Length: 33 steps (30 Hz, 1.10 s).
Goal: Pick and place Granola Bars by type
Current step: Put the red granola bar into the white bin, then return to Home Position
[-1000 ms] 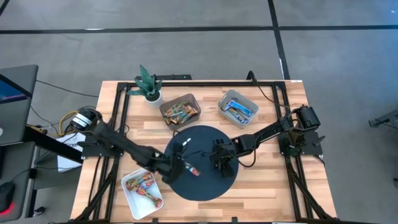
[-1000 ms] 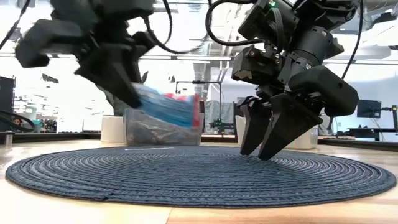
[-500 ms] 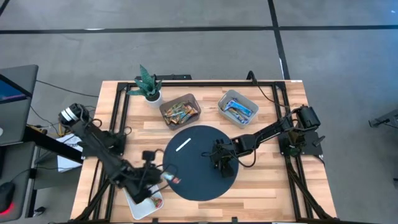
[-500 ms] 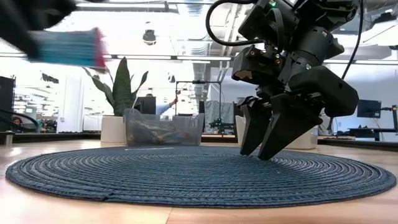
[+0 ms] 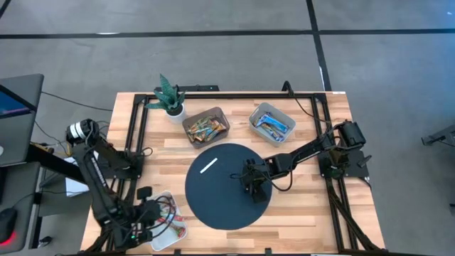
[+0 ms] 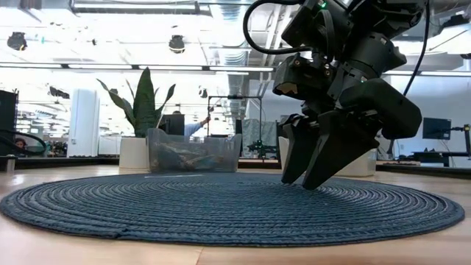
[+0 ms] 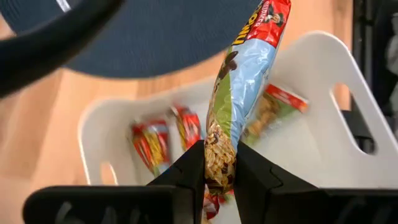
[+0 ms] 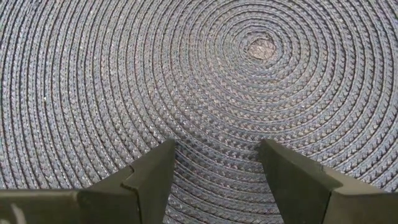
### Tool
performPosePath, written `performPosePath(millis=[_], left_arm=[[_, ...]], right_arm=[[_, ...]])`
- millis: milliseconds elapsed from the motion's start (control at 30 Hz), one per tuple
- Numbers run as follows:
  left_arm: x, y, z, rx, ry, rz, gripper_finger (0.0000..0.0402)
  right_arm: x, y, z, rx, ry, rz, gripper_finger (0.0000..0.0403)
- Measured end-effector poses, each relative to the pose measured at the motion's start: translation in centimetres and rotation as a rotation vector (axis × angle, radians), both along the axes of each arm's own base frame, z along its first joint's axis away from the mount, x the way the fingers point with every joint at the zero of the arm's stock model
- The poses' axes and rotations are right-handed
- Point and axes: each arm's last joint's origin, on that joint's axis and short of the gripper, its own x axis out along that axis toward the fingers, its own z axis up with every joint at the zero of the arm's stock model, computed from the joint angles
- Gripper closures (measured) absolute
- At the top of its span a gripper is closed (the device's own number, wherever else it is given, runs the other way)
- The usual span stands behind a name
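My left gripper [image 5: 156,212] hangs over the white tray [image 5: 175,242] at the table's near left and is shut on a granola bar [image 7: 249,68] with a light-blue, red-ended wrapper. Several red-and-green bars [image 7: 149,144] lie flat in that tray [image 7: 323,68]. My right gripper [image 5: 254,182] is open, fingertips just above the dark round woven mat [image 5: 227,206], touching nothing; its wrist view shows only the mat [image 8: 217,81] between the fingers. A small white strip [image 5: 208,166] lies on the mat. Other bars fill two bins at the far side. My left gripper [image 7: 219,180] pinches the bar between its two fingers by the end nearest the wrist [image 7: 219,155]. The rest of the bar runs on past the fingertips, along the fingers, to its red end [image 7: 273,15]. It is lifted clear above the tray.
A brown bin [image 5: 205,126] of orange-toned bars and a grey bin [image 5: 271,123] of blue bars stand beyond the mat, with a potted plant [image 5: 170,98] at the far left. In the low view the plant [image 6: 143,110] and a bin [image 6: 193,151] rise behind the mat [image 6: 221,210].
My left gripper, still shut on the bar, has risen off the mat and swung toward the table's near-left corner, ending over the white tray; it has left the low view. The bar has gone with it, lifted clear.
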Motion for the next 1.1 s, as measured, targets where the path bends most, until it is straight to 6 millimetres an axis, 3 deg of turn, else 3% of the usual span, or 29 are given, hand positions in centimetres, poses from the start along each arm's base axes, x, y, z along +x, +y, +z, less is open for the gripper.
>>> performPosePath(millis=[267,667,833,1100], left_arm=[[-2.3,-0.3,-0.1,-0.047,0.002,0.126,0.0341],[-2.9,-0.5,-0.1,-0.049,-0.034,0.123,0.028],[-2.9,-0.5,0.0,-0.02,-0.048,0.085,0.026],[-2.5,-0.4,0.3,0.161,-0.224,-0.055,0.0256]], right_arm=[[0.0,0.0,0.0,0.001,-0.001,0.0,0.0168],[0.1,-0.4,0.0,0.003,-0.004,-0.01,0.0168],[0.3,-0.7,0.1,0.004,-0.009,-0.021,0.0168],[0.6,-0.7,0.5,0.0,-0.066,0.0,0.0168]])
